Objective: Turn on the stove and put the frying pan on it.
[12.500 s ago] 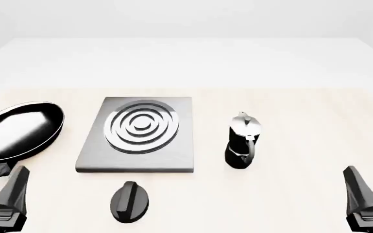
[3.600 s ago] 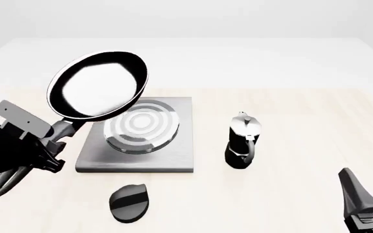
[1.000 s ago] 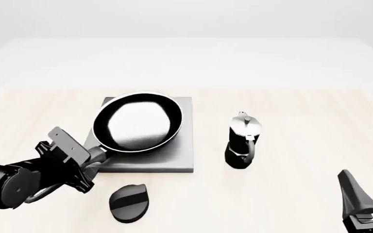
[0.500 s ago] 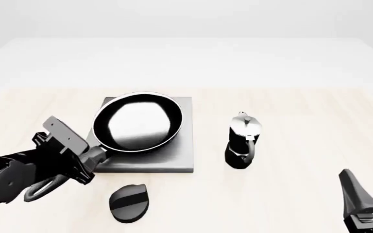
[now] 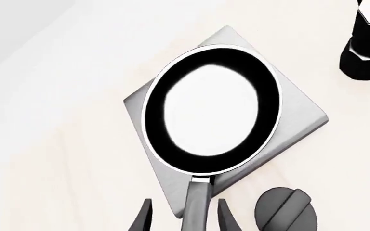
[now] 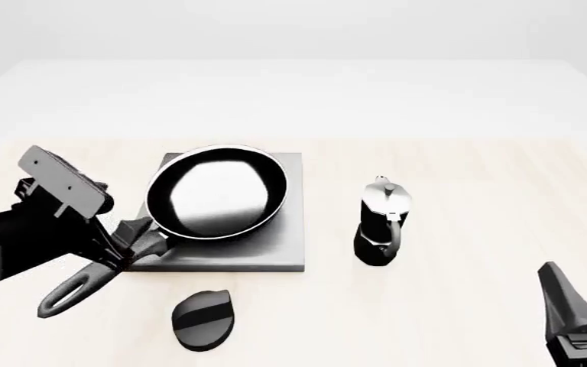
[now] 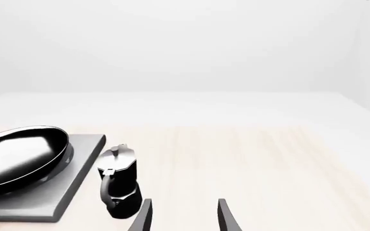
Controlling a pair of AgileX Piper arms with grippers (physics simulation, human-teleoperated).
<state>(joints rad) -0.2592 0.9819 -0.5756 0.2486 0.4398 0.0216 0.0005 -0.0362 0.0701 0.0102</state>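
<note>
Wide pale wooden table [image 6: 477, 199] under a plain white backdrop, and at its centre-left sits the flat square grey metal stove [image 6: 278, 245], its rings covered. On top of it rests the round glossy black frying pan [image 6: 217, 193], thin pale rim, bright glare in the bowl, long dark handle running out toward the near left. The left gripper [image 5: 183, 219] is spread, a finger on each side of that handle, gaps showing on both sides. Right of the stove stands the small black-and-silver moka pot [image 6: 382, 222], upright. Near the stove's front edge lies the black oval knob [image 6: 205, 319]. Right gripper [image 7: 183, 216] parted, holding nothing, near right.
</note>
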